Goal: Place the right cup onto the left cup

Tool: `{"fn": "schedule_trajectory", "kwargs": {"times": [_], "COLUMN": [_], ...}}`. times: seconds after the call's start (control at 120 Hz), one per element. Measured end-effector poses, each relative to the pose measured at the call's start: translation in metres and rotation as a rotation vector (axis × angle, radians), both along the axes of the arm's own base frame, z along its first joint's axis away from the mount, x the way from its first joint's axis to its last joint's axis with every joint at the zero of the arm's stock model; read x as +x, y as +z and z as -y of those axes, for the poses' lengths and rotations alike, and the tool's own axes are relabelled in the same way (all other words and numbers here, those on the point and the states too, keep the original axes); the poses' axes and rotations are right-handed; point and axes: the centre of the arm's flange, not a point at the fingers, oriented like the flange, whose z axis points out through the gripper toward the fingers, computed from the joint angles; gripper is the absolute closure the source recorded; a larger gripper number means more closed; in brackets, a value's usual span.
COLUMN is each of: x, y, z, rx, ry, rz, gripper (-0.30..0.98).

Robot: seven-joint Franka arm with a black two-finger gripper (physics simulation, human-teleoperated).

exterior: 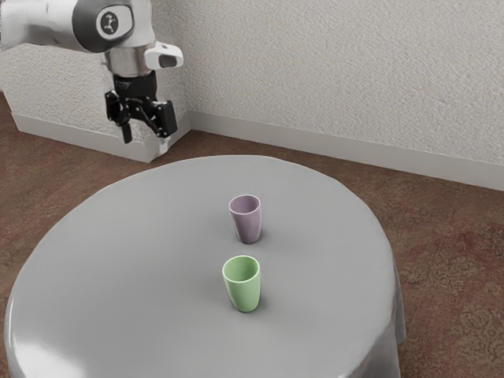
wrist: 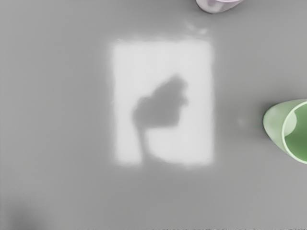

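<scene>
The black gripper (exterior: 146, 134) is raised at the exterior view's upper left, well away from both cups, its fingers apart with nothing between them. A purple cup (exterior: 247, 222) stands upright near the middle of the table. The green cup (exterior: 245, 290) is also upright, nearer the exterior camera, with a gap between the two. From the wrist camera, part of the green cup (wrist: 277, 125) and a small part of the purple cup (wrist: 213, 5) can be seen, both cut off by the picture's edges.
Both cups rest on a round table with a grey cloth (exterior: 142, 260). A pale wall (exterior: 339, 71) rises behind it, above a brown patterned floor (exterior: 449, 260). A bright reflection with a dark shape in it lies on the cloth (wrist: 57, 96).
</scene>
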Motion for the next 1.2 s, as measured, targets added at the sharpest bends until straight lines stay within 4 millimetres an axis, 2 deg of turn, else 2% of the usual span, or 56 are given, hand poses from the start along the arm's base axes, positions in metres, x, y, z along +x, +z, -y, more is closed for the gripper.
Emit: {"fn": "schedule_trajectory", "kwargs": {"times": [0.2,0.367,0.642,1.033,1.2], "x": [-0.001,-0.001,-0.017,-0.026,-0.029], "y": [-0.045,-0.07,-0.107,-0.13,-0.134], "z": [0.003,0.007,0.027,0.06,0.074], "rx": [-0.013,-0.017,-0.031,-0.038,-0.052], "ry": [-0.004,-0.012,-0.041,-0.04,0.005], "rz": [-0.008,0.004,0.015,0.016,0.01], "gripper": [0.0,0.0,0.0,0.0,0.0]}}
